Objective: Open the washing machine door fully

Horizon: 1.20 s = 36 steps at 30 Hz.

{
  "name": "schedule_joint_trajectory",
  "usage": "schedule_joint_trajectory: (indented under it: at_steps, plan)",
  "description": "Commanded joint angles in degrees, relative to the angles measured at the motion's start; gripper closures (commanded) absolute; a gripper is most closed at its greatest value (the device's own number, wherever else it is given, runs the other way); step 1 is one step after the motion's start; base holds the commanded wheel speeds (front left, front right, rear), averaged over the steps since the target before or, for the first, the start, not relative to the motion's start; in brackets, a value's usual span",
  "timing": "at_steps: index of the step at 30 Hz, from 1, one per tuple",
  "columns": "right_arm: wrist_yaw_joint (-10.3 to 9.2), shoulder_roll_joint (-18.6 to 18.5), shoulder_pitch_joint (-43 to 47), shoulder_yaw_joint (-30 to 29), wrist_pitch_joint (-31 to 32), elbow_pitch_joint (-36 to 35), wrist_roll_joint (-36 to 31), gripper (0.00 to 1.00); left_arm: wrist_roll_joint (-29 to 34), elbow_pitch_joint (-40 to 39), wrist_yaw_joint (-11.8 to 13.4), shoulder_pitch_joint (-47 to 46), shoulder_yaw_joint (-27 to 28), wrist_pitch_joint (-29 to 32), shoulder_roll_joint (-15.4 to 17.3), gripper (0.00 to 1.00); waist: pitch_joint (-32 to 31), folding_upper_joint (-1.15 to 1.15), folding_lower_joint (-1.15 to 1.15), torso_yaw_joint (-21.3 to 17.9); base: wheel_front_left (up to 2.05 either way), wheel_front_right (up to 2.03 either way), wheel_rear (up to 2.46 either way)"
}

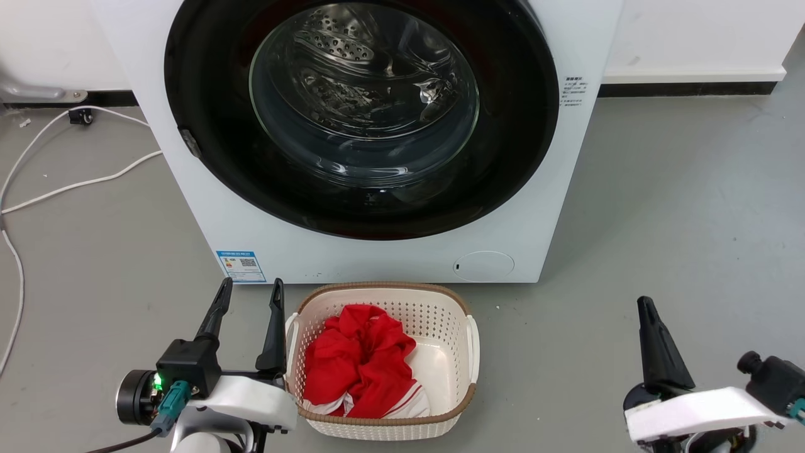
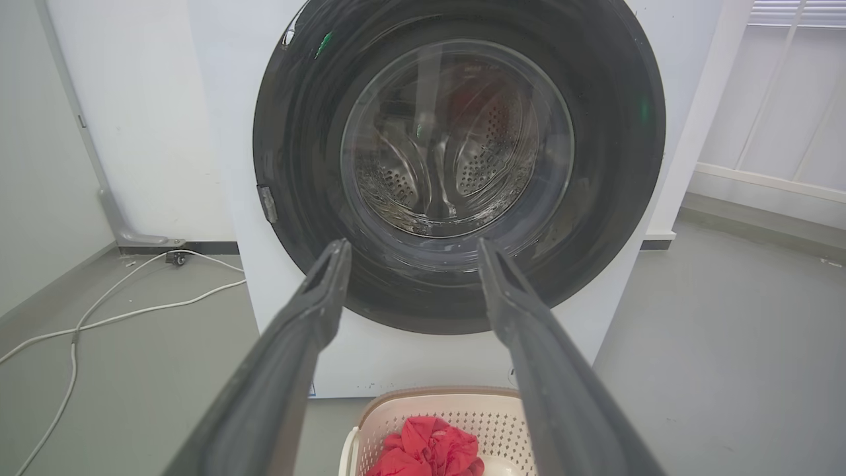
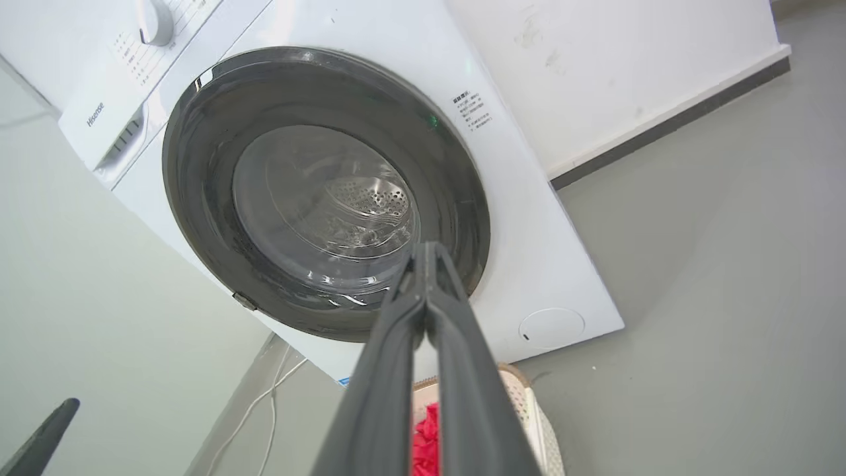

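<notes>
The washing machine door sits shut and flush in the washing machine front. On its near side a cream basket of red cloth blocks the low middle. The grey floor to the right is open, and white cables trail across the left.

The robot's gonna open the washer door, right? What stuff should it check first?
1. Door is shut flat, so the job is not yet done: ok.
2. Left gripper is open, ready to grab: ok.
3. Right gripper is shut and off to the side: ok.
4. Grey tab on the door's left rim is in plain sight: ok.
5. Door is unlocked: cannot tell.
6. Basket, right in front of the washer, sits clear of the door's swing: cannot tell.
</notes>
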Motion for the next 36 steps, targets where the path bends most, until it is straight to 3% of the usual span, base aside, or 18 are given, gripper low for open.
schedule_joint_trajectory:
  at_steps: [1,9,15,18,26,36]
  plan:
    - [-0.02,0.2,-1.1,0.6,-0.6,0.5,4.8,1.0,-0.2,-0.1,-0.3,-0.8,0.1,-0.2,0.0,0.0,0.0,0.0,0.0,0.0,0.0,0.0,0.0]
    - [-0.01,0.2,-2.6,3.9,-1.4,0.5,38.0,1.0,-0.5,-0.5,-0.3,-0.9,0.0,-0.2,0.0,0.0,0.5,0.0,0.0,0.1,0.0,0.0,0.0]
    - [-0.01,0.1,-5.0,2.5,-0.9,-1.4,55.1,1.0,-0.7,-1.3,0.1,-1.4,-0.1,-0.2,-0.1,0.0,2.1,0.0,0.0,0.0,0.0,0.0,0.0]
    - [-0.01,0.0,-7.2,-0.3,0.2,-0.8,60.5,1.0,-0.8,-1.9,0.2,-2.2,0.0,-0.2,-0.2,0.0,3.2,0.0,0.0,0.0,0.0,0.0,0.0]
    - [-0.01,-7.2,-19.1,-4.7,4.8,7.7,68.9,1.0,-1.0,-3.7,0.2,-3.7,-0.2,-0.2,-0.2,0.0,7.0,0.0,0.0,0.3,0.0,0.0,0.0]
    - [-0.01,-15.6,-36.6,0.0,10.7,20.1,70.4,1.0,-1.4,-5.2,-0.5,-7.1,-1.3,-0.2,-0.4,0.0,13.1,0.0,0.0,2.1,0.0,0.0,0.0]
